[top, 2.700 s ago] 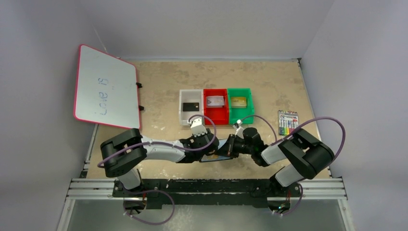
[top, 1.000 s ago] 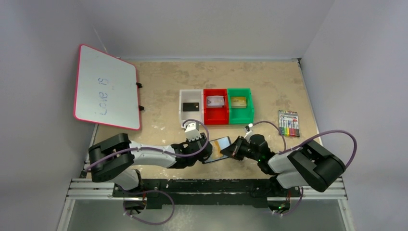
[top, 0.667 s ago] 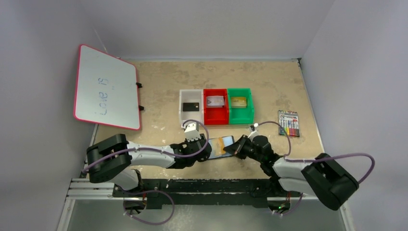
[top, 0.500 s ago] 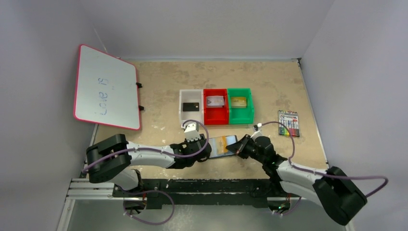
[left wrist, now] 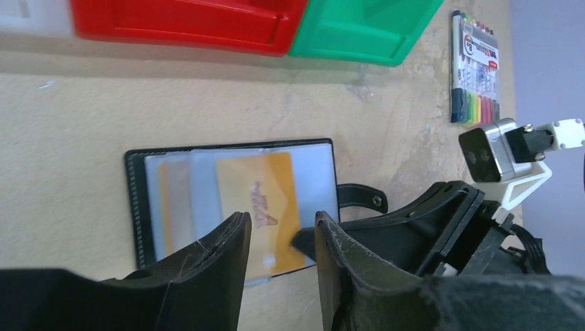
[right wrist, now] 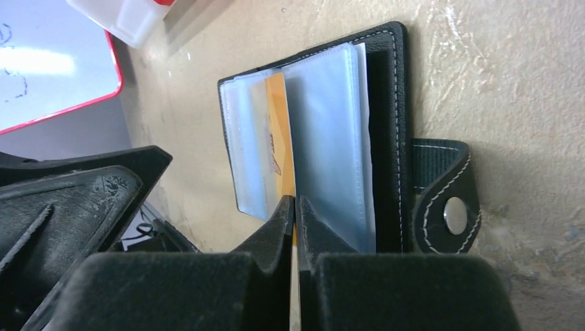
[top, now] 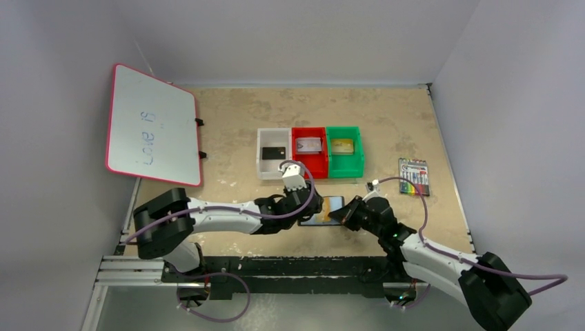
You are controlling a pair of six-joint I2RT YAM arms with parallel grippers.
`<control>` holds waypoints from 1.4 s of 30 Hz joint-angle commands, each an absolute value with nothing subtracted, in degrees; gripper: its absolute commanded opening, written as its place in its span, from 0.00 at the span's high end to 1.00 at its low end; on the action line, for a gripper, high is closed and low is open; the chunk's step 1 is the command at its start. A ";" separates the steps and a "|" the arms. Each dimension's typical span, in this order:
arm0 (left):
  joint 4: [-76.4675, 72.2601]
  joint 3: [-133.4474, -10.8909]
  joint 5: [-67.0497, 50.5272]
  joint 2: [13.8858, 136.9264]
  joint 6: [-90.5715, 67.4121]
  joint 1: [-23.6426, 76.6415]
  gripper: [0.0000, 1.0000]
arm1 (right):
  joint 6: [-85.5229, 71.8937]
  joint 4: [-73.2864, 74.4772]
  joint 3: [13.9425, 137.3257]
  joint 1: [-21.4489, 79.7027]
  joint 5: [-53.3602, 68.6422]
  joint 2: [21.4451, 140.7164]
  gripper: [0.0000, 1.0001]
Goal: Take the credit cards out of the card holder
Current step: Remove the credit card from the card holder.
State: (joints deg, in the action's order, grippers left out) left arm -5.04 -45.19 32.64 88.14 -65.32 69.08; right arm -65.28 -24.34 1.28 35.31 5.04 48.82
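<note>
The black card holder lies open and flat on the table in front of the bins, clear sleeves up, strap tab to its right. An orange-gold credit card sits in its middle sleeve. My right gripper is shut on that card's near edge. My left gripper hovers open over the holder's near side, nothing between its fingers. A black card, a silver one and a gold one lie in the bins.
White bin, red bin and green bin stand in a row just behind the holder. A marker pack lies at the right. A whiteboard leans at the far left.
My left wrist has swung right, over the holder. The right arm has stretched out low toward the right while its gripper stays shut at the holder's right side.
</note>
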 commanded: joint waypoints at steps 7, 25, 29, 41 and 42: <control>-10.16 -45.28 31.12 96.75 -69.67 68.93 0.64 | -64.60 -17.94 2.44 35.35 1.62 43.62 1.00; -5.71 -44.55 33.07 97.72 -69.71 69.23 0.65 | -62.47 -7.67 5.24 35.29 -0.98 33.81 1.00; -6.61 -46.41 30.80 98.96 -67.13 69.26 0.68 | -62.14 -16.07 3.79 35.26 5.16 38.23 1.00; -2.59 -49.27 28.75 102.84 -67.68 69.77 0.87 | -62.80 -27.52 5.27 35.30 8.48 51.04 0.86; -2.54 -49.14 28.74 102.84 -67.92 69.78 0.87 | -63.61 -28.09 5.09 35.26 8.26 51.33 0.85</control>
